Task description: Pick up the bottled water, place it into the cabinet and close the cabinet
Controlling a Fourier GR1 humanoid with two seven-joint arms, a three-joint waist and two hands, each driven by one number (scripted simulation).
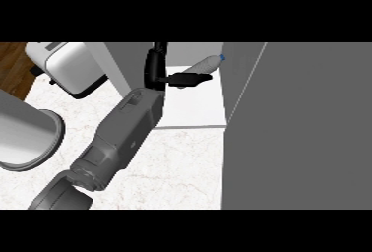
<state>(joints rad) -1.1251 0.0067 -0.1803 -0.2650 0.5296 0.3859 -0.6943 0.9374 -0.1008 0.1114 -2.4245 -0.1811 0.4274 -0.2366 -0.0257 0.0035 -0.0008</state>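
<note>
Left hand (155, 66) up inside the cabinet (190, 106), just over the left edge of its white floor. Fingers (160, 49) stretched straight toward the back, thumb (185, 78) stuck out sideways to the right. Spread wide, then, and curled round nothing. Right against the thumb's upper side, the bottled water (206, 64): tilted, base end down at the thumb, blue cap (222, 57) pointing up toward the floor's far right corner, close to the right wall. Lying on the cabinet floor or propped on the thumb alone? Cannot tell from this angle.

Back down the arm now: grey forearm (123, 133) slanting across the pale marbled counter (181, 167), from the near left corner up to the cabinet's front edge.

Off to the right, the cabinet door (305, 128) standing open, a broad grey panel swung out over the counter's right side and hiding all of it.

Out at the counter's far left corner, a white and silver toaster (69, 66). Along the left edge, nearer, a big grey round vessel (33, 135), partly cut off. Beyond the far left corner, a strip of wooden floor (11, 61).
</note>
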